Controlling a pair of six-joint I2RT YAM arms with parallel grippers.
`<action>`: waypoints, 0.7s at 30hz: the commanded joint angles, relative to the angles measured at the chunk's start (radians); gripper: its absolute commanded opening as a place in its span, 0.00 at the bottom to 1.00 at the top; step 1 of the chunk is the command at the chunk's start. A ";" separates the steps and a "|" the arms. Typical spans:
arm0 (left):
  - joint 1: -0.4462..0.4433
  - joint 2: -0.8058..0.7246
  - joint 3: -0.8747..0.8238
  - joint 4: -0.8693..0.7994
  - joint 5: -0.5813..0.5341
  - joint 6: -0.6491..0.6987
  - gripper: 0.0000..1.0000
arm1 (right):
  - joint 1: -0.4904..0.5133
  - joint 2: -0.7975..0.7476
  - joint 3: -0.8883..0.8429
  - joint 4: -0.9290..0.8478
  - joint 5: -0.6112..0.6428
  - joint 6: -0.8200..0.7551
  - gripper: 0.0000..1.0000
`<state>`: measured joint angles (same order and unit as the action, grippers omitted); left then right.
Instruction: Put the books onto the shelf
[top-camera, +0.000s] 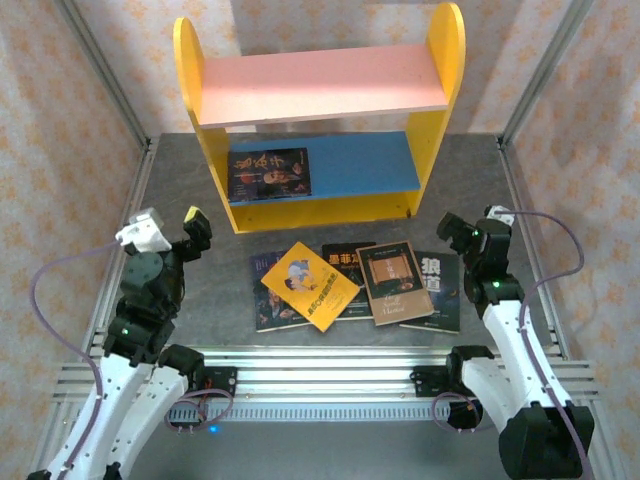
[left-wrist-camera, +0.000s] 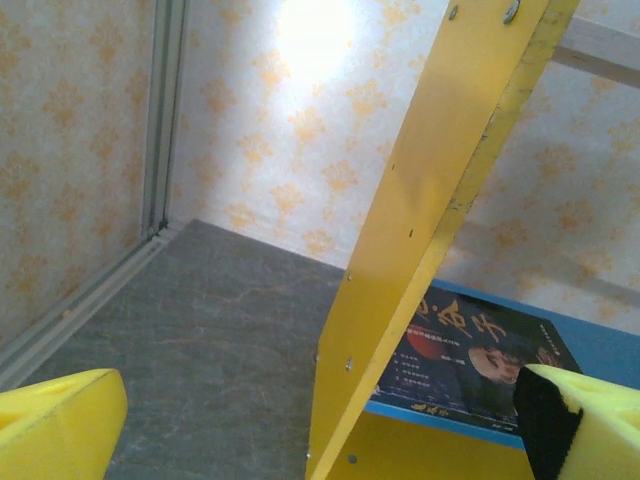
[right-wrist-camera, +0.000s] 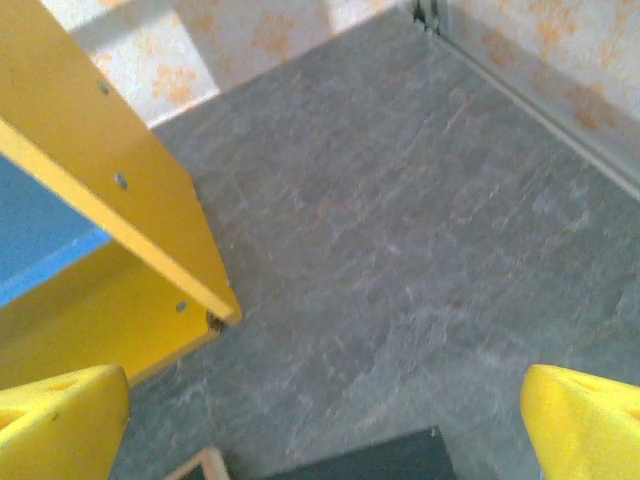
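Observation:
The shelf (top-camera: 318, 85) stands at the back of the table, with yellow sides, a pink upper board and a blue lower board. One dark book (top-camera: 270, 175) lies flat on the left of the blue board, and the same book (left-wrist-camera: 480, 350) appears past the shelf's side panel (left-wrist-camera: 420, 230). Several books lie in a row on the table in front: a yellow cartoon one (top-camera: 309, 285), a brown framed one (top-camera: 395, 283) and dark ones (top-camera: 441, 290). My left gripper (top-camera: 180, 235) (left-wrist-camera: 320, 440) is open left of the shelf. My right gripper (top-camera: 462, 235) (right-wrist-camera: 322, 430) is open to its right, holding nothing.
Grey stone-patterned table (top-camera: 180, 180) with metal frame posts (top-camera: 100, 70) at both back corners and wallpapered walls around. In the right wrist view, the shelf's right foot (right-wrist-camera: 205, 310) and the corner of a dark book (right-wrist-camera: 370, 462) lie close below.

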<state>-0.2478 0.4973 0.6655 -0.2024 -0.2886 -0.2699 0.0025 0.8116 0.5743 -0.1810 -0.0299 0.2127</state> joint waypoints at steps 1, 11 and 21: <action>-0.013 0.127 0.121 -0.197 0.094 -0.113 0.99 | 0.017 0.004 0.073 -0.149 -0.086 0.046 0.99; -0.215 0.380 0.244 -0.252 0.349 -0.271 0.99 | 0.208 0.085 0.101 -0.232 -0.225 0.079 0.93; -0.472 0.547 0.351 -0.448 0.031 -0.350 0.99 | 0.348 0.212 0.122 -0.224 -0.271 0.074 0.85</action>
<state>-0.6769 0.9939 0.9379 -0.5293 -0.1169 -0.6132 0.3191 0.9981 0.6720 -0.3939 -0.2859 0.2878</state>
